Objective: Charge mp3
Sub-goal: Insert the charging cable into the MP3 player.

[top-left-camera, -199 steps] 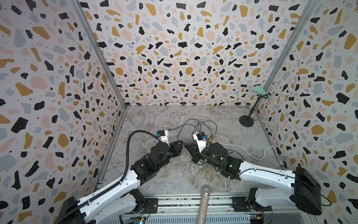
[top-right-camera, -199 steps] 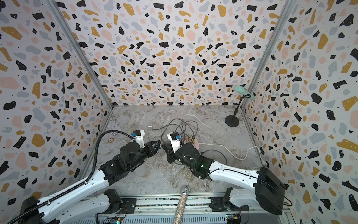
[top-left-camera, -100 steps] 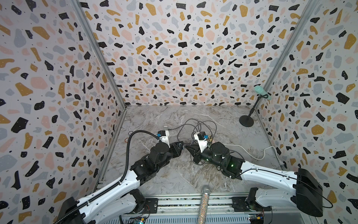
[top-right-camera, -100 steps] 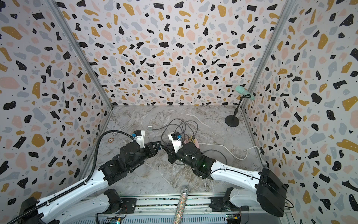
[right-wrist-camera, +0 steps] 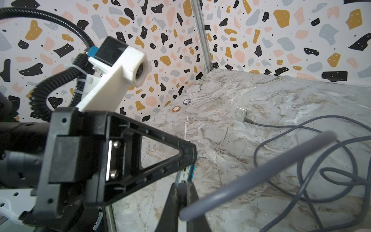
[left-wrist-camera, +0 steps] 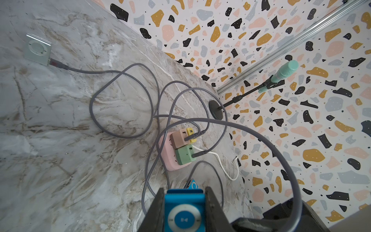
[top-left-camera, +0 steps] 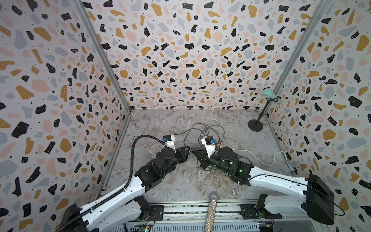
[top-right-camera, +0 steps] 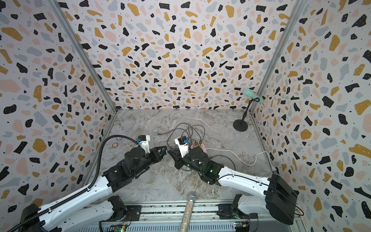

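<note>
Clamps the blue mp3 player (left-wrist-camera: 184,213) between the fingers of the left gripper (left-wrist-camera: 184,190), over the marble table (left-wrist-camera: 60,140) and nearly tip to tip with the right gripper (right-wrist-camera: 181,187). Pinches the end of a grey cable (right-wrist-camera: 251,174) in the right gripper's shut jaws, just beside the player's edge. Shows a silver mp3 player (left-wrist-camera: 38,49) lying well apart, plugged into a second grey cable (left-wrist-camera: 120,74).

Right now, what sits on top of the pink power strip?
A brown cube, yellow cube and green cube are plugged in, grey cables entering brown and green. Sockets beneath are hidden.
</note>
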Motion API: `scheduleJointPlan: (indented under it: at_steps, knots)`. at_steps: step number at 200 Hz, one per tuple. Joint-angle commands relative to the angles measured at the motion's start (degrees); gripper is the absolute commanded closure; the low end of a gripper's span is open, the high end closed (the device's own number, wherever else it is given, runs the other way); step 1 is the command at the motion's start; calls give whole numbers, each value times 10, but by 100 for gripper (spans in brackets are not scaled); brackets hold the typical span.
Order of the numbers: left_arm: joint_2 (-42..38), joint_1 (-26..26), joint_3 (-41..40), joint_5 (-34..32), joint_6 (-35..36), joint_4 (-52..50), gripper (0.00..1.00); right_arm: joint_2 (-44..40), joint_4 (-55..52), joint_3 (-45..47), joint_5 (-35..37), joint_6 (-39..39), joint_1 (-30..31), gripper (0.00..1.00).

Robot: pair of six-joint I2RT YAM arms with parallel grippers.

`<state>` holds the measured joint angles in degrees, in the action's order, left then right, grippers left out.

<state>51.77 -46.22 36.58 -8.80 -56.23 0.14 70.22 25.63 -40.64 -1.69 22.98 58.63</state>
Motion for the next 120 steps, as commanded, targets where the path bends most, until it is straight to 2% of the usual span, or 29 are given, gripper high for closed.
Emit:
scheduleJointPlan:
  at_steps: [1,57,120]
  knots:
    - [-18,-5,28,2,-11,101,85,6,-68,11,2,6,5,100]
    - [-5,-14,31,13,-9,115,85,18,-50,14,12,39,7,100]
    - [-6,-25,29,-5,-11,122,85,32,-51,7,36,74,8,100]
